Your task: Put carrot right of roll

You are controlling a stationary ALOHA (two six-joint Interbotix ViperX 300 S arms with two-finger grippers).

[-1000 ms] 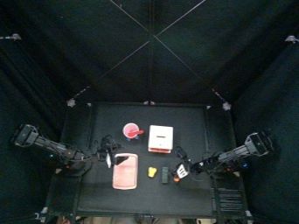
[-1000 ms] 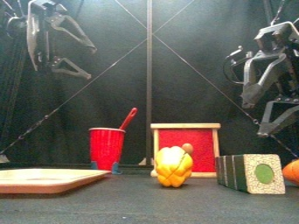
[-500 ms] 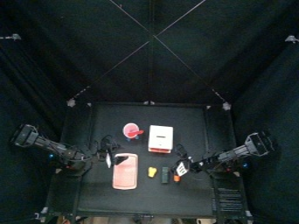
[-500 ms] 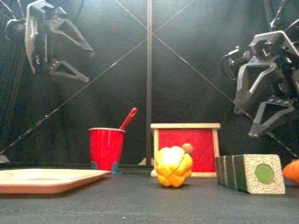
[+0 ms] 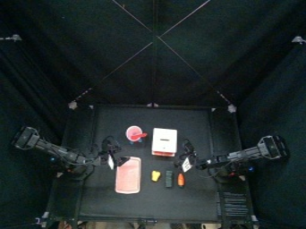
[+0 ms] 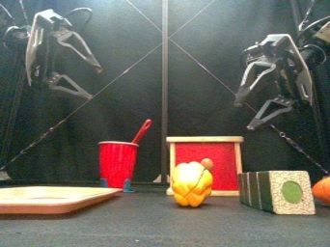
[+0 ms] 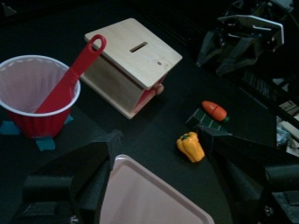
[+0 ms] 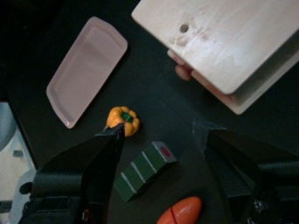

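Robot lab: black curtains (image 5: 72, 54), small table (image 5: 107, 121).

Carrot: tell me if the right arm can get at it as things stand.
Probably yes. The carrot lies bare on the table, beside the roll. The right gripper hangs open above that side with nothing between.

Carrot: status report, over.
Both grippers raised off the table, empty, jaws open. Carrot lying on the table right of the roll, close beside it. Nothing on top of it.
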